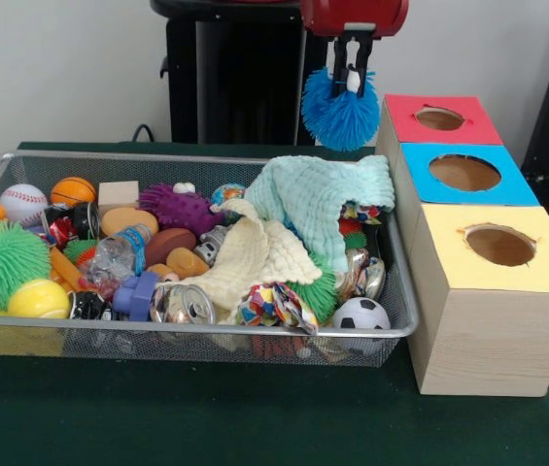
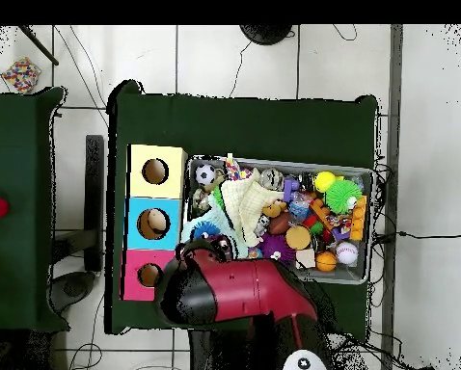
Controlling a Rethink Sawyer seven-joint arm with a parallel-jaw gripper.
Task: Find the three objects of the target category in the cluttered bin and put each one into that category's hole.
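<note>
Arm [image 1: 355, 15] cut off at top; towels [image 1: 293, 218] possibly hiding toys.

Blue spiky rubber puffer ball [image 1: 340, 112] hangs lifted in the air, pinched at its top by the closed pincer [image 1: 351, 78], above the bin's [image 1: 196, 335] far corner, just beside the red-topped box. Wire mesh bin sits on the green bench [image 1: 255, 422], packed with clutter. Other spiky balls in it: 1 large green one [image 1: 2, 260] at the end away from the boxes, 1 purple one [image 1: 179, 207] mid-bin toward the far rim. 3 wooden boxes in a row beside the bin, each with 1 round hole: red [image 1: 440, 118], blue [image 1: 464, 172], yellow [image 1: 499, 245].
</note>
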